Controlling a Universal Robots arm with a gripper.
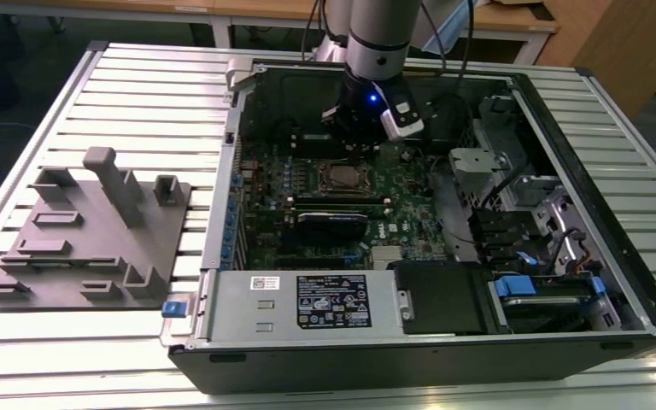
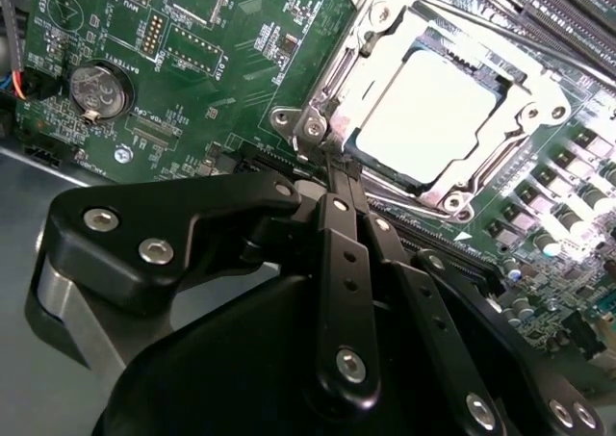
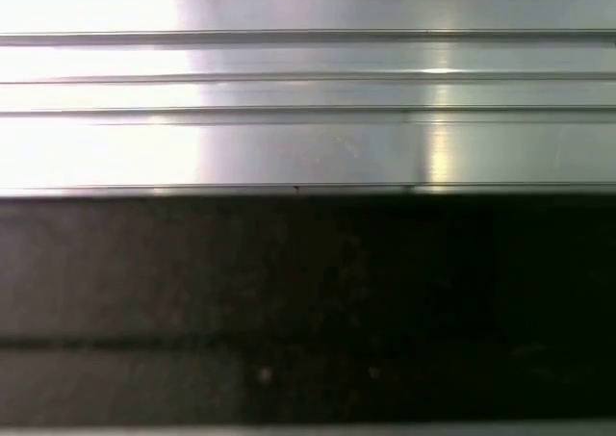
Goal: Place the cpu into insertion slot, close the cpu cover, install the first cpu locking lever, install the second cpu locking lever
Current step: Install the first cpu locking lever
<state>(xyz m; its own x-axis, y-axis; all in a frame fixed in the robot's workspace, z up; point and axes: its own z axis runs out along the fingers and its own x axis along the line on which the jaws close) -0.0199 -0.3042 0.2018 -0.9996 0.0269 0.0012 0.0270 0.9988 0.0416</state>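
A: Where is the claw [image 1: 357,147]?

B: Inside the open case [image 1: 419,363], which lies on the slatted counter [image 1: 134,94]. In the exterior view the arm [image 1: 376,34] stands at the far side, and the claw hangs low over the green board [image 1: 410,224], just on the far side of the socket.

A: And from close up?

B: In the second wrist view the claw [image 2: 337,169] aims its black fingers [image 2: 345,263] at one corner of the socket, right beside a silver screw [image 2: 314,128]. The tips are shut, with no gap between them. Whether they pinch anything there, one cannot tell.

A: The cpu?

B: The cpu [image 2: 438,114] lies flat in the slot [image 2: 474,63], pale metal top up. In the exterior view it sits near the middle of the board.

A: The cover?

B: The cover [image 2: 351,75] lies down over the cpu. Its silvery frame runs round the chip's edges, and the chip's top shows through the square cut-out.

A: Anything else nearby?

B: A coin battery [image 2: 101,89] sits on the board, well apart from the socket. The memory slots [image 2: 568,12] run along the socket's other side. On the counter, at the exterior view's left of the case, stands a grey fixture [image 1: 89,239]. A power supply [image 1: 305,299] fills the case's near edge. The first wrist view shows bright metal ribs [image 3: 308,70] above a dark band.
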